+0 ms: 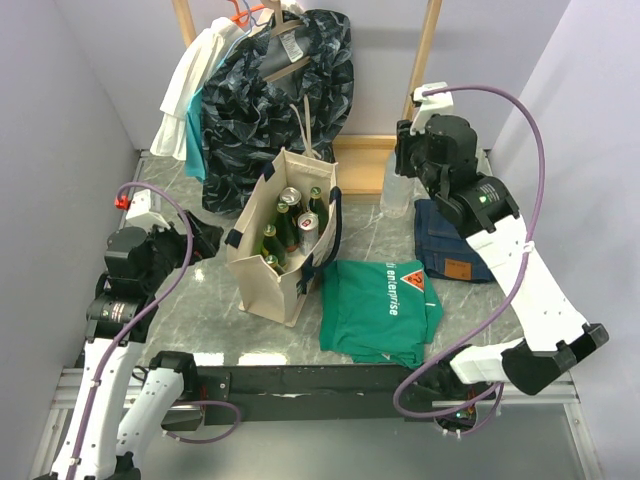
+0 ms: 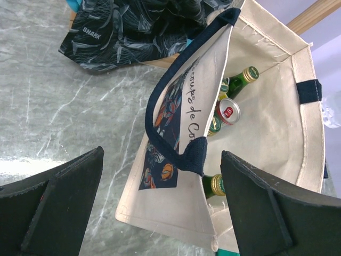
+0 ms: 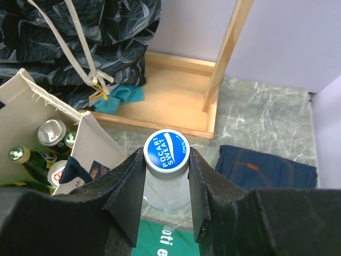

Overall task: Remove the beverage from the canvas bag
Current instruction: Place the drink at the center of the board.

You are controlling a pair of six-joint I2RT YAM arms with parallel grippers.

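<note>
One drink gripped: the right gripper (image 3: 167,160) is pressed together on the neck of the clear plastic bottle with a blue printed cap (image 3: 166,151). One finger sits on each side just under the cap, so the wider cap probably stops the bottle sliding down.
Where that bottle is: outside the boxy cream canvas bag with navy straps (image 1: 262,265), to its right and near the far wooden rack base (image 3: 160,96). Its foot is clear of the grey marbled table (image 1: 200,320).
Bag: it stands upright mid-table with its mouth open upward, which leaves the contents reachable from above.
Inside the bag: several green glass bottles with gold caps (image 2: 242,80) and silver-topped cans (image 2: 229,112) stand packed together.
Left gripper (image 2: 162,160): spread wide and holding nothing, just left of the bag and facing its printed side wall. It looks placed to steady the soft bag if it tips.
Clutter: a folded green T-shirt (image 1: 380,305) lies near-right of the bag and folded blue jeans (image 1: 450,245) lie further right under the right arm. A dark patterned garment (image 1: 275,90) hangs at the far side.
Stage: by my reading, this drink is clear of the bag and only a set-down on bare table remains.
Risk: a neck-only hold may let the bottle swing, and the clothes make an uneven landing spot.
</note>
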